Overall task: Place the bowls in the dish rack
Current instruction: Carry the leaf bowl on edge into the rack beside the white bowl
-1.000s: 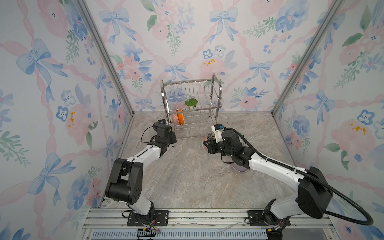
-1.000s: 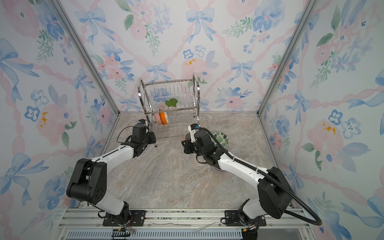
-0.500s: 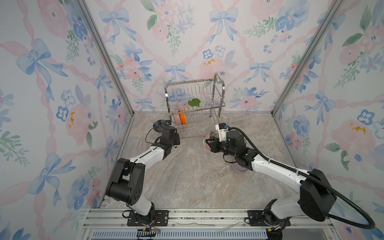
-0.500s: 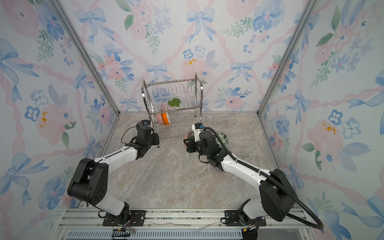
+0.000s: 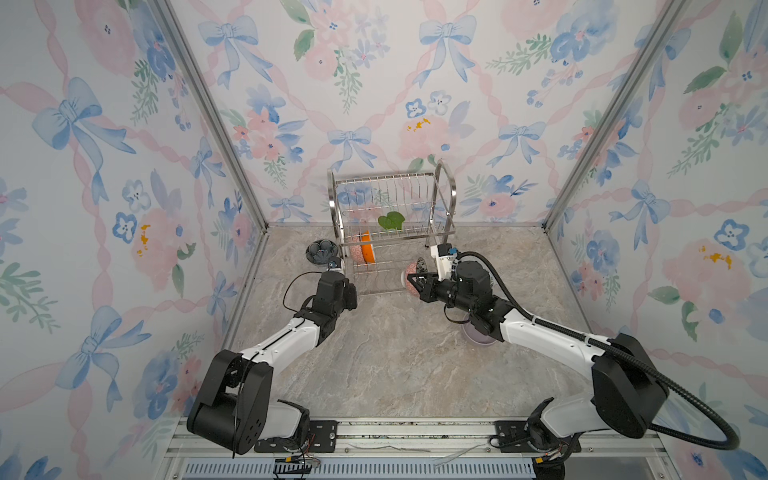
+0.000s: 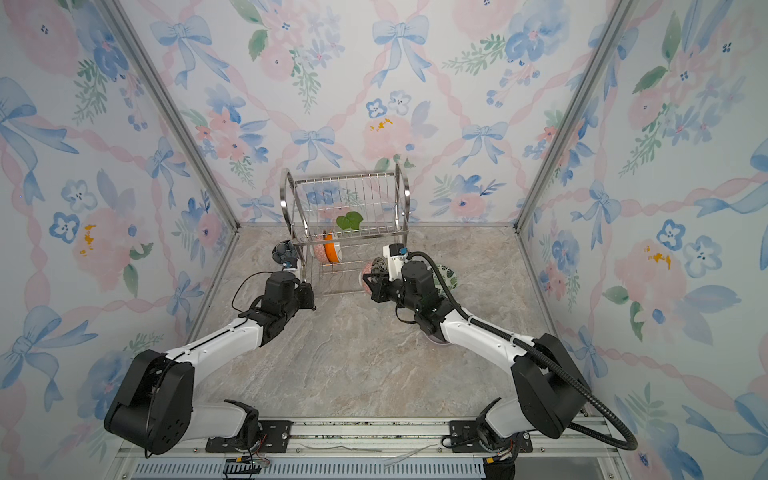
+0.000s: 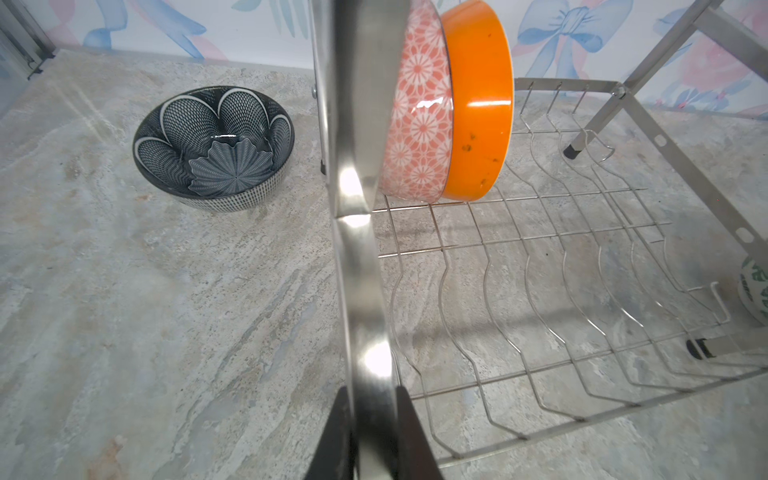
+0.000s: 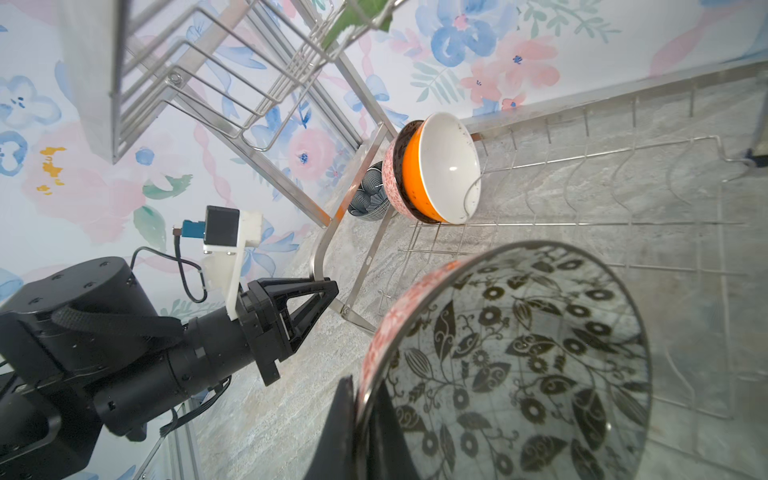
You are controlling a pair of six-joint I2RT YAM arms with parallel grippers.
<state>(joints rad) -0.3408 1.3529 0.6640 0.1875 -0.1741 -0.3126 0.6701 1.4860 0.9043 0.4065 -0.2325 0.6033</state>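
The steel dish rack [image 5: 451, 195] [image 6: 345, 179] stands at the back wall. My left gripper [image 5: 352, 291] [image 6: 310, 296] [image 7: 370, 395] is shut on its front left frame tube. On the lower shelf an orange bowl [image 5: 368, 252] [image 7: 478, 104] [image 8: 449, 166] and a pink-patterned bowl [image 7: 419, 124] stand on edge together. My right gripper [image 5: 412, 283] [image 6: 370, 286] [image 8: 361, 386] is shut on the rim of a black-and-white floral bowl [image 5: 409, 270] [image 8: 519, 353], held tilted at the rack's front right corner. A dark blue bowl [image 5: 321, 250] [image 7: 214, 145] sits on the table left of the rack.
A green-leaf-patterned bowl [image 6: 444, 276] [image 7: 754, 286] lies right of the rack, behind my right wrist. A lavender bowl [image 5: 478, 334] shows partly under the right forearm. A green leaf piece [image 5: 390, 220] hangs on the rack. Patterned walls close in on three sides.
The rack has slid forward, away from the back wall, with my left gripper on its frame, uncovering the dark blue bowl. My right gripper has carried the floral bowl slightly closer to the rack.
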